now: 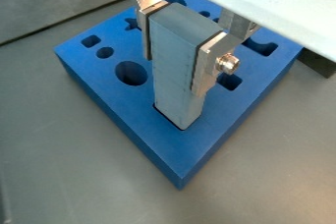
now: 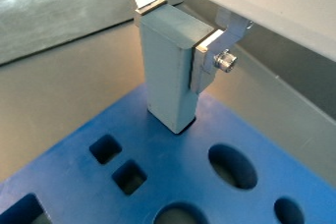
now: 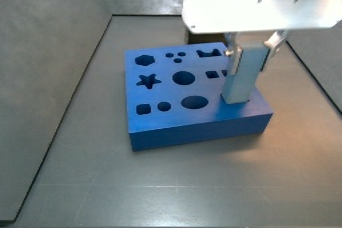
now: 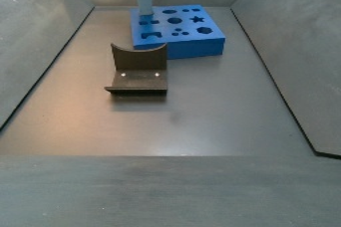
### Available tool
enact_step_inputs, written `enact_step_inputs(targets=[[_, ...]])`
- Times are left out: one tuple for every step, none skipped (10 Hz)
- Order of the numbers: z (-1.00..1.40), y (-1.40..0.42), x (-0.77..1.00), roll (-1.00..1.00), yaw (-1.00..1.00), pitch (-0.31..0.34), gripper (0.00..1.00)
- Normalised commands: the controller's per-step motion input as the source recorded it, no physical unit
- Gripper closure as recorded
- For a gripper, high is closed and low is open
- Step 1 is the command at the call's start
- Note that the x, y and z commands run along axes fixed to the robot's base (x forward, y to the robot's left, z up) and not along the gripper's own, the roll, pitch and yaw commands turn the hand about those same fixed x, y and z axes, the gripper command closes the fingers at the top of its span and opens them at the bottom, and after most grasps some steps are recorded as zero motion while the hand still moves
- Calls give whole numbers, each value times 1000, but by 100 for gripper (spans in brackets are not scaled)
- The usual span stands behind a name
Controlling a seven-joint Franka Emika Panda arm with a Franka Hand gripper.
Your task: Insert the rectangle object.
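Light-blue rectangle object upright, clamped in tool, lower end in blue block; no writing.

The rectangle object looks like smooth, pale plastic with a soft sheen. The hand grips it with flat silver metal fingers. The blue block seems matt and foam-like, the desk dull grey and faintly brushed.

A dark grey matte floor fills the enclosure. Grey walls rise at nine, twelve and three o'clock, softly lit.
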Motion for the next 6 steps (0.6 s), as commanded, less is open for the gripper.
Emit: enact_step_inputs(targets=[[-246, 146, -189, 0, 34, 0, 100], [-443, 0, 0, -24, 0, 0, 100], [-631, -86, 43, -1, 0, -23, 100], [-574, -106, 31, -56, 0, -53, 100], [-240, 0, 69, -203, -29, -34, 100], [0, 0, 0, 0, 0, 0, 100]])
